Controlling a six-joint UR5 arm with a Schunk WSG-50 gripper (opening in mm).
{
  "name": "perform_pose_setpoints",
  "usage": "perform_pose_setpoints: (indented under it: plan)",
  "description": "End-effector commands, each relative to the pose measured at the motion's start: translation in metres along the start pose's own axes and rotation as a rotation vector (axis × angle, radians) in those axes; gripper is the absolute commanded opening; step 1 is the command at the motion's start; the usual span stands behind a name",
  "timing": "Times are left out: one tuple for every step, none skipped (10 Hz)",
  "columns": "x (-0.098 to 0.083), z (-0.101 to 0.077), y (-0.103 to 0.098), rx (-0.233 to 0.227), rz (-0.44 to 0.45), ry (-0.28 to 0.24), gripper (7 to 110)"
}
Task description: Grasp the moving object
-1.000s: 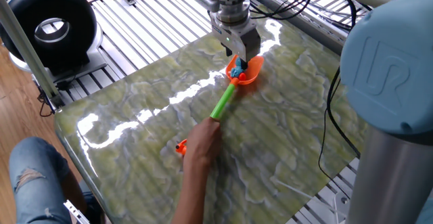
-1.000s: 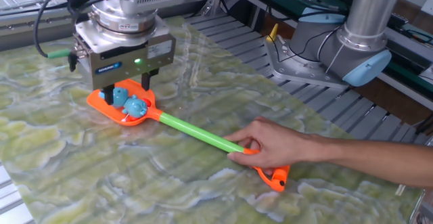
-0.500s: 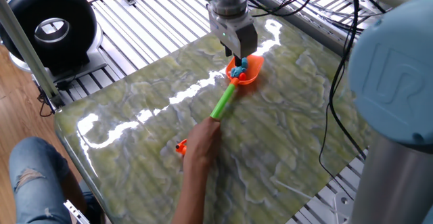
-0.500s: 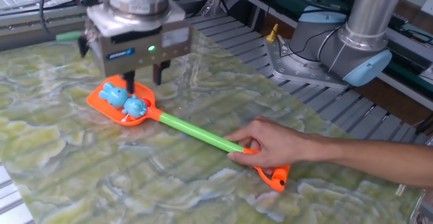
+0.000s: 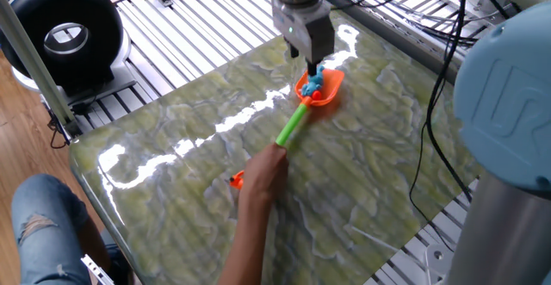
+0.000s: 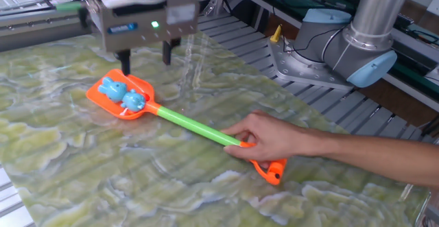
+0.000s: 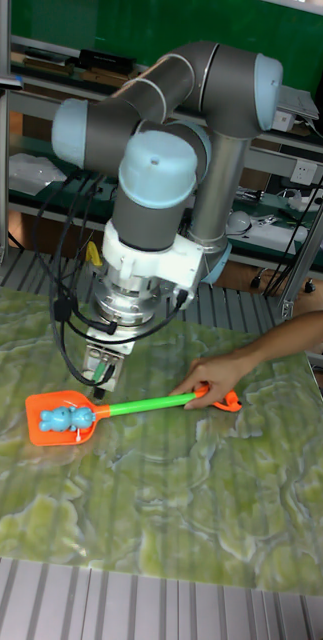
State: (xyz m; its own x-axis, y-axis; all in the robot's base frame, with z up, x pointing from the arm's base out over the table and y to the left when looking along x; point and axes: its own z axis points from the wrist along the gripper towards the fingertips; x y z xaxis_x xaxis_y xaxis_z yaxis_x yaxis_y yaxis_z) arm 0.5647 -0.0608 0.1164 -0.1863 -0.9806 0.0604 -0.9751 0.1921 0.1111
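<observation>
The light-blue toy figure (image 6: 122, 94) lies in the head of the orange scoop (image 6: 140, 88), below the gripper (image 6: 145, 57) and a little to the side of it, untouched. The gripper hangs above the scoop head with its two fingers apart and nothing between them; the near finger (image 6: 125, 61) stands over the scoop's back rim, while the other finger (image 6: 167, 51) hangs over bare table beyond the scoop. From the scoop head the green handle (image 6: 192, 125) runs away from the gripper to a person's hand (image 6: 267, 136), which holds the far end; the handle's orange grip shows just beside that hand. All rests on the green marbled table (image 6: 103, 172). The main risk, as I judge it, is that the hand slides the scoop while the gripper descends, so the fingers close on air or come down on the scoop's rim instead of straddling the figure. The figure is low and lumpy and sits against the scoop's shallow wall, so a finger could catch that wall, tip the scoop or push the figure out. In the tall fixed view the gripper (image 7: 102, 371) is mostly masked by the wrist and cables. In one fixed view the figure (image 5: 314, 83) is a small blue blur partly behind the gripper (image 5: 311, 55), and how high the fingertips stand cannot be judged.
</observation>
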Motion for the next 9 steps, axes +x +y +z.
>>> perform_pose_setpoints:
  plan:
    - [0.011, -0.001, -0.024, 0.021, -0.028, -0.041, 66]
    - [0.022, 0.007, -0.038, 0.039, -0.054, -0.021, 66]
    - [0.033, 0.015, -0.050, 0.050, -0.065, 0.008, 66]
    - [0.042, 0.025, -0.061, 0.062, -0.083, 0.027, 66]
    - [0.036, 0.038, -0.061, 0.046, -0.101, -0.013, 44]
    - [0.032, 0.053, -0.053, 0.030, -0.098, -0.040, 44]
    - [0.024, 0.061, -0.042, 0.021, -0.079, -0.049, 44]
    - [0.016, 0.066, -0.042, 0.040, -0.055, -0.043, 44]
    - [0.010, 0.069, -0.050, 0.053, -0.079, -0.043, 44]
